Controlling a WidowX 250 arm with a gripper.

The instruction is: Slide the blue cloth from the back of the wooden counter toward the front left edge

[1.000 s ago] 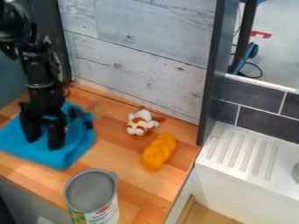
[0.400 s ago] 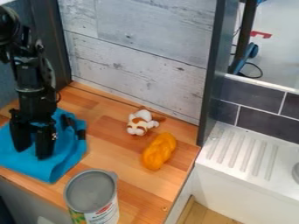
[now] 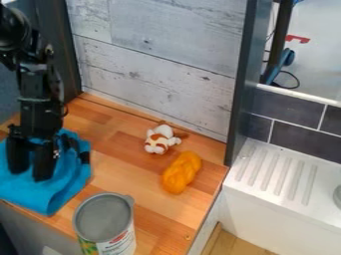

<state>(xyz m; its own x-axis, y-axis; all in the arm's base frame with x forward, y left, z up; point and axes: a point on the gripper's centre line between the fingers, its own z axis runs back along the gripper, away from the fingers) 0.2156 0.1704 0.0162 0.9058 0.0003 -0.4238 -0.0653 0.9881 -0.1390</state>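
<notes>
Camera view: claw [image 3: 31, 174] at frame left, pointing down over blue cloth [image 3: 67, 182]. Fingers apart, cloth visible around both tips. Can't tell whether any fabric is pinched between them.

Key relation: cloth is directly under the claw, spreading frame-right of it and toward the near edge of the counter [image 3: 143, 182]. It's rumpled, with a fold along its right side; that side slants from upper right to lower left. Left part runs out of frame, so long axis can't be called. Only one arm, already at the cloth.

Rest, relative to claw:
- Can [image 3: 103, 216]: frame-right and nearer the camera, upright, grey top facing up, just beside the cloth. Printed label [image 3: 118, 246] below, partly cut off by the frame; white with red and green areas.
- Small white-and-brown plush toy [image 3: 160, 141]: well apart, frame-right and slightly farther from the camera.
- Orange twisted piece [image 3: 181, 172]: frame-right, beyond the cloth, just beside the toy. Long axis upper right to lower left.
</notes>
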